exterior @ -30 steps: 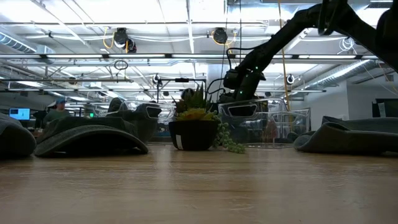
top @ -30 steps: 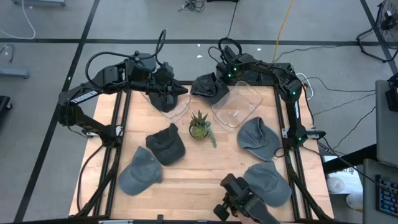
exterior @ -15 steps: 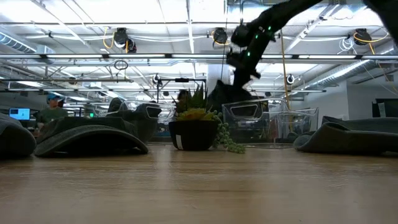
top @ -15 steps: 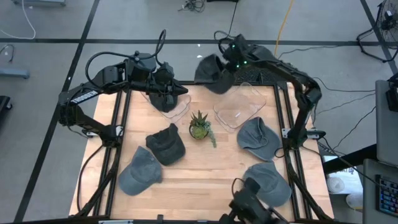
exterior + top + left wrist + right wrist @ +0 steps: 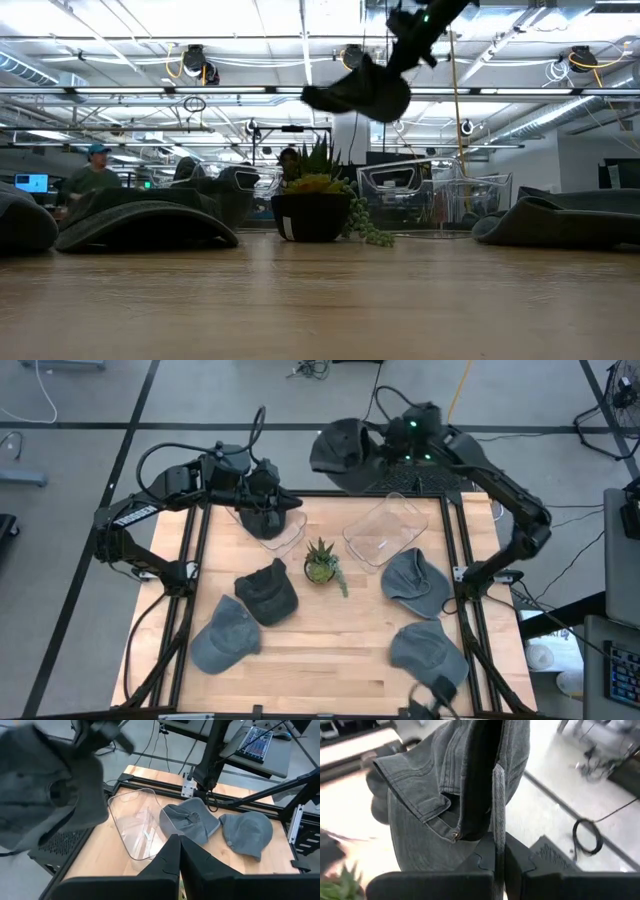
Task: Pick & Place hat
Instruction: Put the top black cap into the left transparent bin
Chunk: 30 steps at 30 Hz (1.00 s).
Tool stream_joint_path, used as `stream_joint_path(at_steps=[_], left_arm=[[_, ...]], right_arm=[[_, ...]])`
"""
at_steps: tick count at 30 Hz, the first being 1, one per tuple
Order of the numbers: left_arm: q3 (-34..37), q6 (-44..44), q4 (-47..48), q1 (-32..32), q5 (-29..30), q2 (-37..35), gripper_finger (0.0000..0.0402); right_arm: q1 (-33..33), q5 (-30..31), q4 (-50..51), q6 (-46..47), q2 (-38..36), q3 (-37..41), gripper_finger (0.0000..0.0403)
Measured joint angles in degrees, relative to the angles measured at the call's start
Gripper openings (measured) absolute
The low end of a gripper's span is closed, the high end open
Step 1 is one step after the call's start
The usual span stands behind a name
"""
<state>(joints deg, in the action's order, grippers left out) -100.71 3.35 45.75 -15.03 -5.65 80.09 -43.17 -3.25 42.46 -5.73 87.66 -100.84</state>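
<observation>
My right gripper (image 5: 388, 444) is shut on a dark grey hat (image 5: 343, 455), which hangs high in the air over the table's far edge; the low view shows the hat (image 5: 358, 92) well above the plant. The right wrist view is filled by the hat's denim cloth (image 5: 425, 805) around the shut fingers (image 5: 495, 775). My left gripper (image 5: 276, 510) stays shut above a clear container (image 5: 272, 532) at the far left, holding nothing; its shut fingers (image 5: 179, 857) show in the left wrist view. My right gripper pinches a fold of the hat's stitched edge (image 5: 462, 817) between its two fingers. The hat is lifted clear of the table. It droops from the fingers (image 5: 405, 40) toward the table's left, with its crown (image 5: 350, 98) lowest.
A second clear container (image 5: 382, 528) lies at the far right. A small potted plant (image 5: 320, 565) stands mid-table. Other hats lie around it: a dark one (image 5: 265, 592), a grey one (image 5: 225, 636) near left, and two grey ones (image 5: 415, 582) (image 5: 428, 652) on the right.
My right gripper has risen steeply and drawn back toward the table's far edge, staying shut. It has carried the dark hat up from beside the right container, so the hat now hangs clear, high above the far edge.
</observation>
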Motion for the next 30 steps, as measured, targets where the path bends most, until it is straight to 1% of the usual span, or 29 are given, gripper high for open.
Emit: stream_joint_path(at_steps=[3, 7, 15, 18, 23, 30], left_arm=[[0.0, -0.1, -1.0, -0.1, 0.2, 0.0, 0.0001], [0.0, -0.1, -2.8, -0.1, 0.2, 0.0, 0.0003], [0.0, -0.1, -3.2, -0.1, 0.3, 0.0, 0.0002], [0.0, 0.4, -3.4, -0.1, 0.3, 0.0, 0.0004], [0.0, 1.4, -4.1, -0.1, 0.9, 0.0, 0.0002], [0.0, 2.4, -4.0, -0.1, 0.9, 0.0, 0.0014]], right_arm=[[2.0, 1.9, 0.2, 1.1, -3.5, 0.0, 0.0000], [5.1, 2.5, -0.9, 3.6, -8.2, 0.0, 0.0000], [13.7, 9.5, -4.1, 5.8, -15.2, 0.0, 0.0000], [16.5, 11.4, -5.6, 6.8, -16.6, 0.0, 0.0000], [21.8, 16.7, -5.4, 6.9, -17.6, 0.0, 0.0000], [28.8, 19.9, -5.6, 7.8, -18.1, 0.0, 0.0000]])
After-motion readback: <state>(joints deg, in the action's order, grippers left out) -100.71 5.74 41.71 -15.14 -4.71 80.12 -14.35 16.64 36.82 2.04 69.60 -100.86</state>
